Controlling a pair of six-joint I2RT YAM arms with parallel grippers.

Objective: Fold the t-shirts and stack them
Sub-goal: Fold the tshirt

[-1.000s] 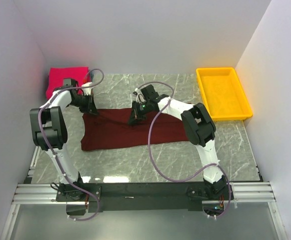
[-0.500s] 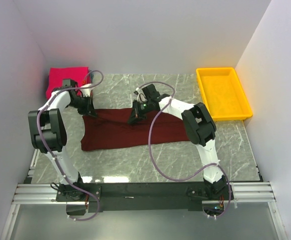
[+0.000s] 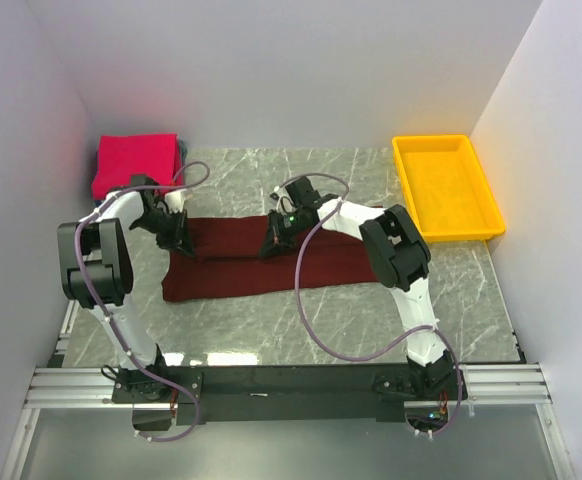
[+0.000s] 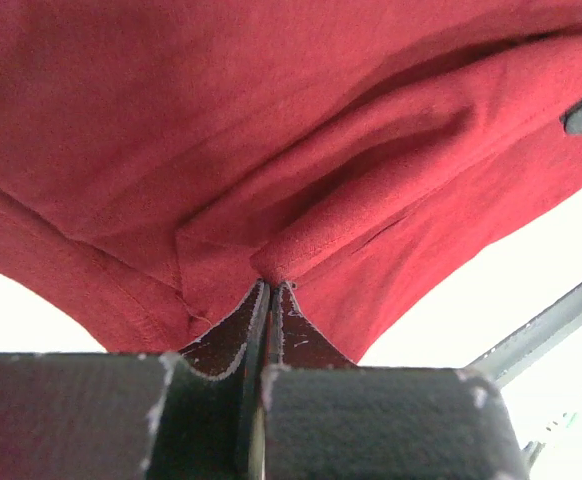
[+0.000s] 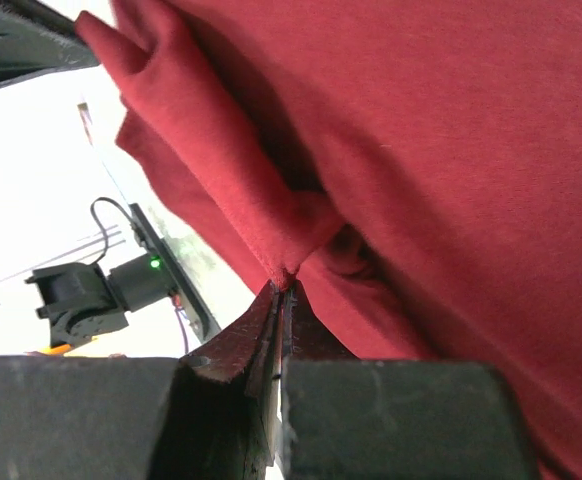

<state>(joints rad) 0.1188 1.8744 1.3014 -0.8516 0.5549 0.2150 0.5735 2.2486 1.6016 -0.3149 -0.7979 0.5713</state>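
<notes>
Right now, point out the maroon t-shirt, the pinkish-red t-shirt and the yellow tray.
maroon t-shirt (image 3: 236,275): top external view, flat near part of the cloth.
pinkish-red t-shirt (image 3: 131,160): top external view, middle of its folded top face.
yellow tray (image 3: 446,185): top external view, bare floor of the tray.

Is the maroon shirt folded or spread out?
Mid-fold: maroon shirt lies flat, far edge pinched up by left tool and right tool.

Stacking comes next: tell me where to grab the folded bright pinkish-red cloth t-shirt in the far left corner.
Pinch the pinkish-red t-shirt at its near-right edge, coming from the right: it lies flat, and walls seem to hem its left and far sides.
</notes>
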